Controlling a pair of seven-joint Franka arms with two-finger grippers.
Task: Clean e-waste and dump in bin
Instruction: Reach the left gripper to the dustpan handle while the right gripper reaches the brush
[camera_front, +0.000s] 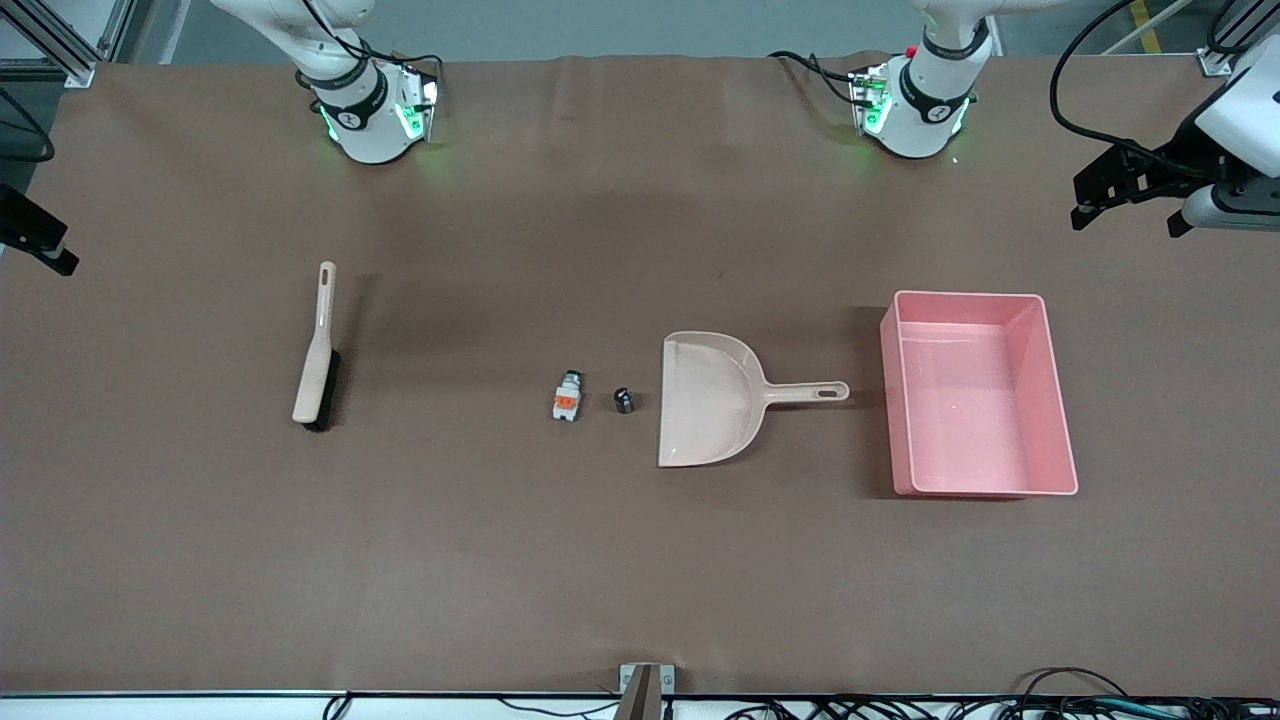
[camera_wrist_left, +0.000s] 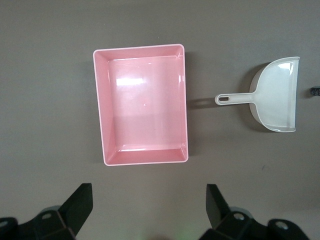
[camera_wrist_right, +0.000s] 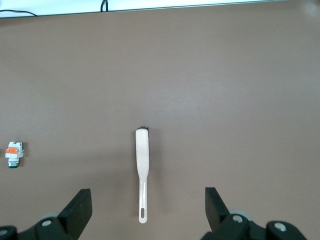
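The e-waste is two small parts mid-table: a white block with an orange patch (camera_front: 567, 397) and a black cylinder (camera_front: 623, 400) beside the mouth of the pale dustpan (camera_front: 705, 400). The pink bin (camera_front: 893, 400) stands at the left arm's end, just off the dustpan's handle. My left gripper (camera_front: 1125, 200) hangs open and empty, high over the table farther from the front camera than the bin; its wrist view shows the bin (camera_wrist_left: 102, 100) and the dustpan (camera_wrist_left: 277, 95). My right gripper (camera_front: 45, 245) is open and empty at the right arm's end, high over the brush (camera_wrist_right: 142, 160); the white block (camera_wrist_right: 13, 154) shows there too.
The beige brush with black bristles (camera_front: 318, 350) lies toward the right arm's end, handle pointing to the arm bases. The brown table (camera_front: 640, 560) carries nothing else. Cables lie along the table's edge nearest the front camera.
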